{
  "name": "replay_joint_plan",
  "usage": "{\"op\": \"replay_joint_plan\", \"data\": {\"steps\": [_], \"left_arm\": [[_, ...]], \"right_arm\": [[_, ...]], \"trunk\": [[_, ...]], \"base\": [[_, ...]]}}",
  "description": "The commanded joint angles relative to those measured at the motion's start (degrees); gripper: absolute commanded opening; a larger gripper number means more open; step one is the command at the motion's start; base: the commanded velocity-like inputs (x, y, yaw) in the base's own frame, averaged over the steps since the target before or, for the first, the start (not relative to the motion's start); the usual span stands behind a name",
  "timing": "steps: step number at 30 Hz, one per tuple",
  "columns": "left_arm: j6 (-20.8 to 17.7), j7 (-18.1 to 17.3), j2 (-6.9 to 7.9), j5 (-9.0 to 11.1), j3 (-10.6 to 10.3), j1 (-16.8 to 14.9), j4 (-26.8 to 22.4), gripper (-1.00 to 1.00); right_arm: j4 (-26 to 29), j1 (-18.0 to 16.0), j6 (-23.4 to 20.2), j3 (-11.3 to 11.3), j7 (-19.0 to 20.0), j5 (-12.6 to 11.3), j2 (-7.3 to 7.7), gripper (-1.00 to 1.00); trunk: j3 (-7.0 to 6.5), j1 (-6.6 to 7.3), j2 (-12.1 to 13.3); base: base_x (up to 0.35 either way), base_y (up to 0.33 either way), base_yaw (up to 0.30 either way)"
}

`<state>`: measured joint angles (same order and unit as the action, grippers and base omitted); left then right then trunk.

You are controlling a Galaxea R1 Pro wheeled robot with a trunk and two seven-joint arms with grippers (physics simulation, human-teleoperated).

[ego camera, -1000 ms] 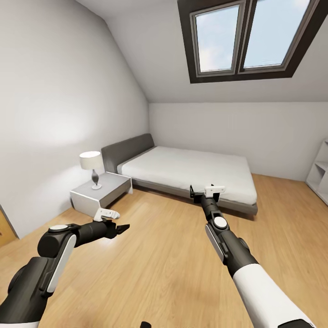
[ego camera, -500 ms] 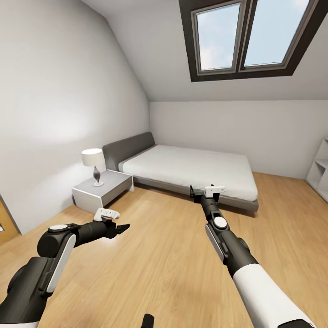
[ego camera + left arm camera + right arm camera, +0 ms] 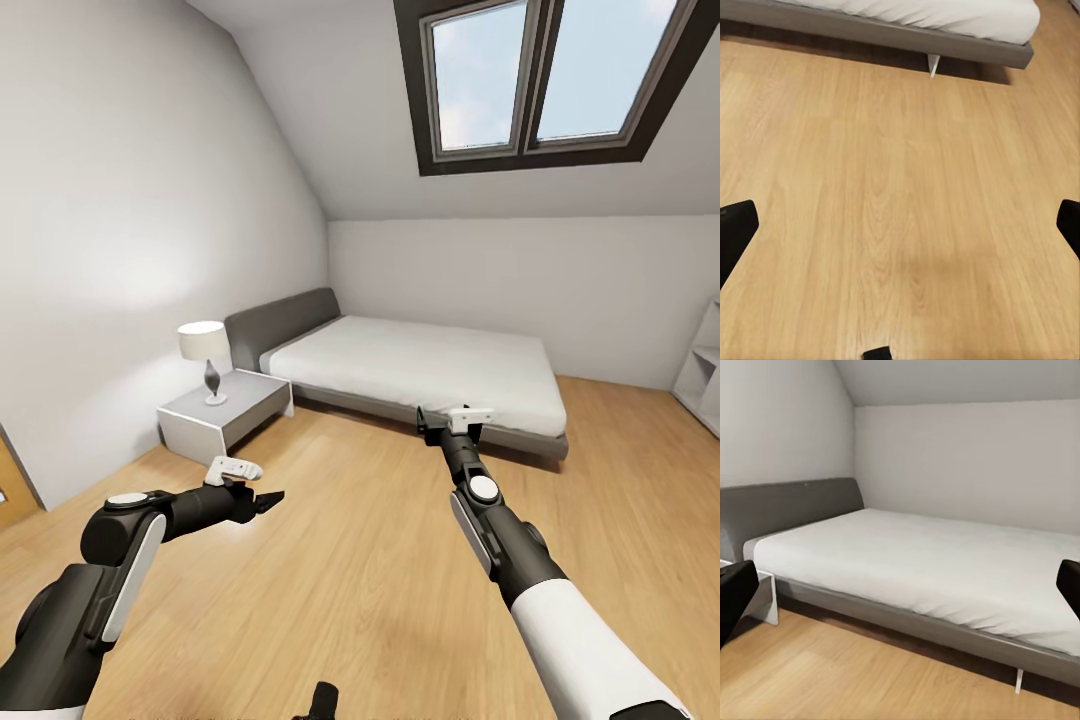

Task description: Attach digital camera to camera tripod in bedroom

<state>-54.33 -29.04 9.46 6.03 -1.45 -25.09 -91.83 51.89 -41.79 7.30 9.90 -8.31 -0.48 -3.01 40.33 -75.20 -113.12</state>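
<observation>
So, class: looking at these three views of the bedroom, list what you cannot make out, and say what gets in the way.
- Shelf unit, head view: cut off by the picture's right edge.
- Door, head view: a sliver at the left edge.
- Bed far end, right wrist view: cut off.

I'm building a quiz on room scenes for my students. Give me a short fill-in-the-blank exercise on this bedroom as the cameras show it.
1. The white-shaded table lamp stands on the low white ____ beside the bed.
2. The grey bed with its white mattress rests on a light ____ plank floor.
3. The dark-framed skylight shows blue ____.
4. The left gripper and right gripper each hold ____.

Missing words: nightstand; wood; sky; nothing
</observation>
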Motion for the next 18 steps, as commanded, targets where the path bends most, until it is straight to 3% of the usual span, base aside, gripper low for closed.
{"op": "replay_joint_plan", "data": {"steps": [1,7,18], "left_arm": [[-0.5,0.3,0.05,0.6,0.1,0.0,0.0,1.00],[-0.5,0.3,0.05,0.7,1.8,-0.1,0.1,1.00],[-0.1,0.1,0.00,0.7,3.0,-0.1,1.6,1.00]], "right_arm": [[0.0,0.0,0.1,0.2,-0.4,0.0,0.02,1.00],[-0.1,0.0,0.1,0.2,-0.4,0.0,0.02,1.00],[-1.1,0.0,0.2,0.2,-0.3,0.0,0.02,1.00]], "trunk": [[0.24,-0.22,-0.4],[1.32,-1.54,-2.9],[3.29,-3.95,-7.3]], "base": [[0.000,0.000,0.000],[0.000,0.000,0.000],[0.000,0.000,0.000]]}}
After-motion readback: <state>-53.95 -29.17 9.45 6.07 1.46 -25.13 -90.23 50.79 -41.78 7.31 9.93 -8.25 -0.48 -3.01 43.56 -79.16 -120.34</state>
